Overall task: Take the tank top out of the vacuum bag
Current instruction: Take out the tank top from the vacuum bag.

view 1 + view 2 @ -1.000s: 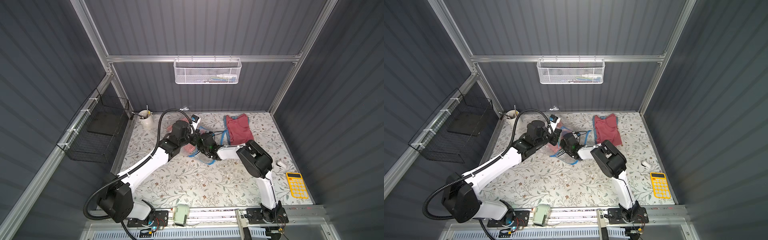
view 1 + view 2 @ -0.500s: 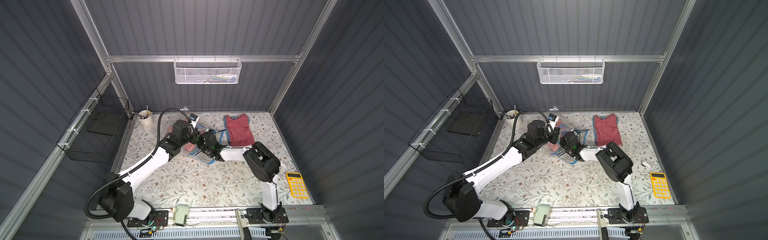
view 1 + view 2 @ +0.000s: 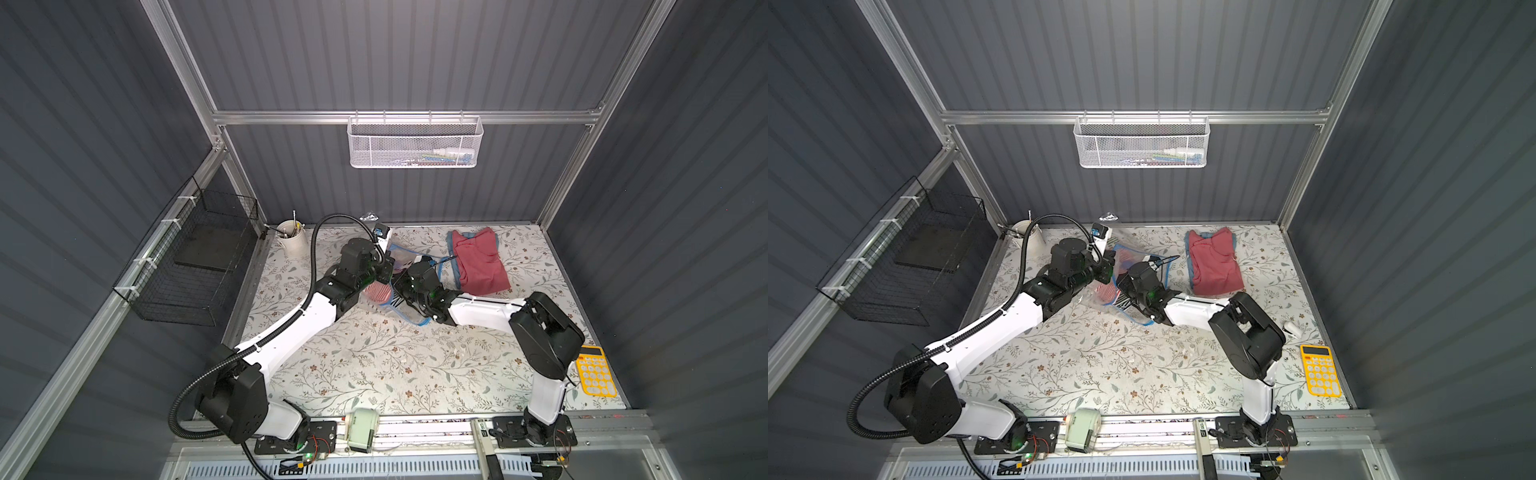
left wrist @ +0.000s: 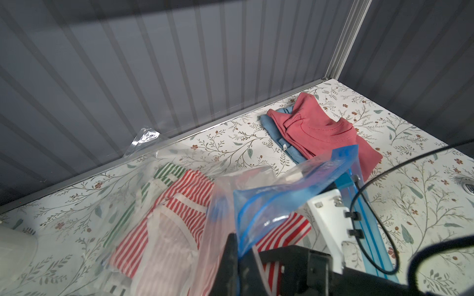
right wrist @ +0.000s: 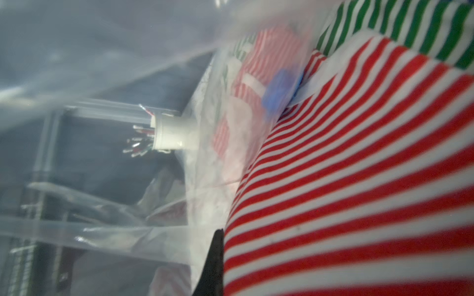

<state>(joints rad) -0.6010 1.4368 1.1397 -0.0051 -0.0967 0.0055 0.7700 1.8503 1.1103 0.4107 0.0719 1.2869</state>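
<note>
The vacuum bag (image 3: 415,318), clear plastic with a blue zip strip (image 4: 295,189), lies crumpled at the middle back of the table in both top views. My left gripper (image 4: 237,238) is shut on the bag's blue zip edge and holds it lifted. Inside the bag lies the red-and-white striped tank top (image 4: 174,205), with a green-striped garment (image 4: 164,171) behind it. My right gripper (image 5: 225,246) reaches into the bag mouth and is shut on the striped tank top (image 5: 359,179); only one dark finger shows. A blurred blue valve cap (image 5: 279,89) shows through the plastic.
A folded red garment (image 3: 478,262) over a blue one lies at the back right. A white cup (image 3: 291,243) of utensils stands at the back left, a yellow calculator (image 3: 596,372) at the front right. A black wire basket (image 3: 195,257) hangs on the left wall.
The right arm's elbow has swung out to the right while its gripper stays at the bag mouth. The left arm holds about the same place.
</note>
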